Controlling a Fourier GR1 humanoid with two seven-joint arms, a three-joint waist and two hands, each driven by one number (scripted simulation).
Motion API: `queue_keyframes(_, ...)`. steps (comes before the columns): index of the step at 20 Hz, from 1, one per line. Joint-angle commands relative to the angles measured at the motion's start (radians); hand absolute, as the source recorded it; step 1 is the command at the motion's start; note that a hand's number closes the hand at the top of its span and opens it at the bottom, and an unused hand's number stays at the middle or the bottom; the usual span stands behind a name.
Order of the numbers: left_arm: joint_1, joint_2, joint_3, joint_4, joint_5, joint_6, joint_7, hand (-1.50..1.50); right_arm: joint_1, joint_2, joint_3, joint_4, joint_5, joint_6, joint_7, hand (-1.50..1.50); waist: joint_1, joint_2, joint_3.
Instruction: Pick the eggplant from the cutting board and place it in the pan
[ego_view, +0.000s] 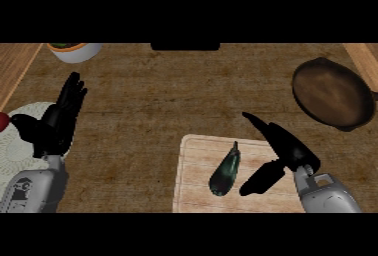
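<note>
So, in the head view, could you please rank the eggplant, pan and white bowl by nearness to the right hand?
1. Eggplant, just left of the right hand.
2. Pan, upper right.
3. White bowl, top left.

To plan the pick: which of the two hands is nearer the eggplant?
The right hand, open over the cutting board beside the eggplant; the left hand rests far left.

**Kitchen counter, food-prep setup**

Brown wood-grain counter (170, 95). Pale wooden cutting board (196, 175) with an eggplant (224, 172) lying on it. Dark round pan (331, 92) at far right, white bowl (76, 53) of food top left, whitish plate (16, 155) at left edge. Cookware plus produce = kitchen.
</note>
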Motion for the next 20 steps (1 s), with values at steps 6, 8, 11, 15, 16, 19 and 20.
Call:
queue_keyframes(6,-0.002,-0.039,-0.005,0.001,-0.023,0.010,-0.006,0.00,-0.040,0.062,0.078,0.123,0.140,0.065,0.050,-1.50,0.002,0.001,0.000)
queue_keyframes(8,-0.006,-0.053,-0.019,-0.028,-0.066,0.049,0.023,0.00,-0.011,0.052,0.048,0.048,0.117,0.119,0.097,-1.50,-0.002,0.000,0.000)
queue_keyframes(11,-0.013,-0.047,-0.008,-0.030,-0.052,0.020,0.031,0.00,-0.073,0.071,0.015,0.130,0.112,0.172,0.086,-1.50,0.000,0.000,0.000)
queue_keyframes(15,-0.011,-0.022,0.026,-0.036,-0.023,-0.024,0.027,0.00,-0.017,0.085,0.035,0.228,0.182,0.134,-0.050,-1.50,0.001,0.001,0.000)
queue_keyframes(16,-0.042,-0.006,0.035,-0.067,-0.027,-0.015,0.109,0.00,-0.090,0.112,-0.003,0.190,0.147,0.187,0.063,-1.50,0.001,0.000,0.000)
queue_keyframes(19,0.019,-0.040,0.024,-0.044,-0.042,-0.015,0.025,0.00,-0.086,0.154,0.021,0.302,0.232,0.128,-0.027,-1.50,0.003,0.001,0.000)
queue_keyframes(20,-0.002,-0.017,0.049,0.000,-0.026,-0.045,0.011,0.00,-0.030,0.150,0.050,0.232,0.245,0.140,-0.004,-1.50,-0.001,0.000,0.000)
